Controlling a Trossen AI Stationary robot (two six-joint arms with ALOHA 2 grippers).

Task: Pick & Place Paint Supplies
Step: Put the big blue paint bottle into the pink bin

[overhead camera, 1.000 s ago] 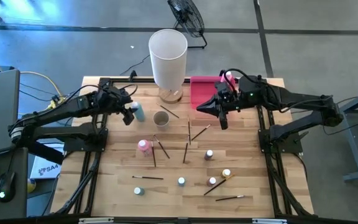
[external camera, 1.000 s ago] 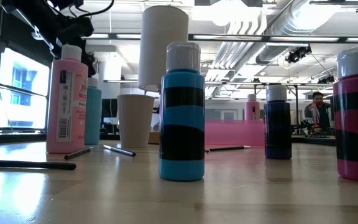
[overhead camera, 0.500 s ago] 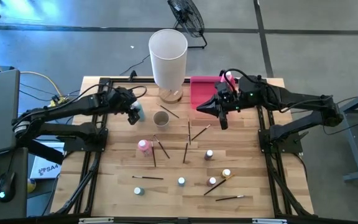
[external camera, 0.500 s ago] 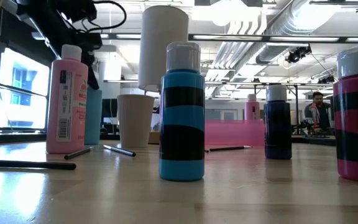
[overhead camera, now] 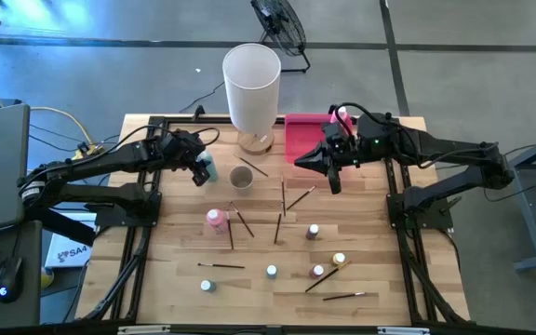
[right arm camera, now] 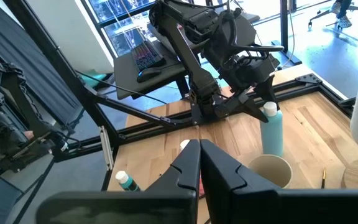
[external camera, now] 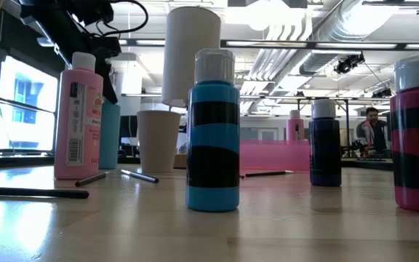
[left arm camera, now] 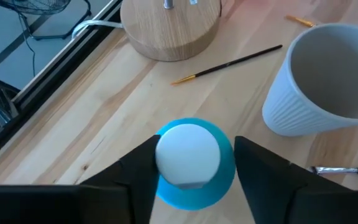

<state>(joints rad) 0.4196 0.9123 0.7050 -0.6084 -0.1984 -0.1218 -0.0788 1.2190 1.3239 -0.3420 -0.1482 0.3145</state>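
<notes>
left gripper | fingers spread either side of the teal bottle, beside the white cup, placed to pinch | right gripper pressed together, waiting above table

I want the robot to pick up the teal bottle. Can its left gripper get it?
Probably yes. The left gripper already has one finger on each side of the teal bottle, nothing lies between them, and the white cup stands apart to one side.
</notes>
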